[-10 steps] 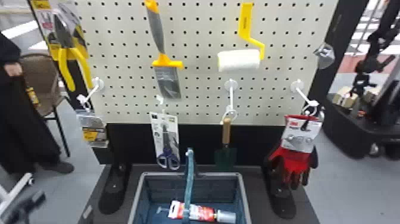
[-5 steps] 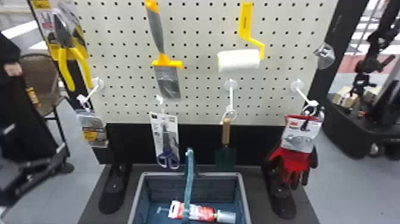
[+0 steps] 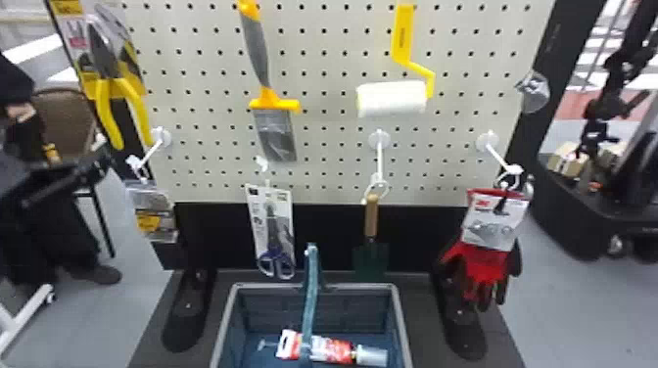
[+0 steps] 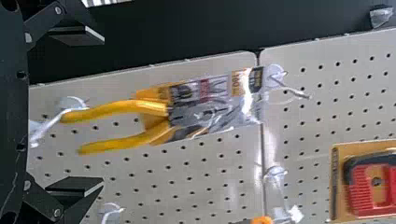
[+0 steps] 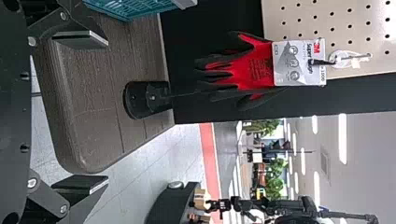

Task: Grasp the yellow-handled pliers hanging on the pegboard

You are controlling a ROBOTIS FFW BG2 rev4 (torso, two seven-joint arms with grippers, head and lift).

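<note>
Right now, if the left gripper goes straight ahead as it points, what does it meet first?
Most likely the yellow-handled pliers, their handles centred ahead of the left gripper; how far is unclear.

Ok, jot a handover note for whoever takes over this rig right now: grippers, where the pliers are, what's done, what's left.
Left gripper: jaws open, empty, facing the yellow-handled pliers, not touching them.
Right gripper: jaws open, empty, facing the red gloves low on the board's right side.
Pliers: in their packaging on a hook at the pegboard's upper left corner.
Done: left gripper roughly lined up with the handles.
Left: close in, shut on the handles, lift them off the hook.
</note>
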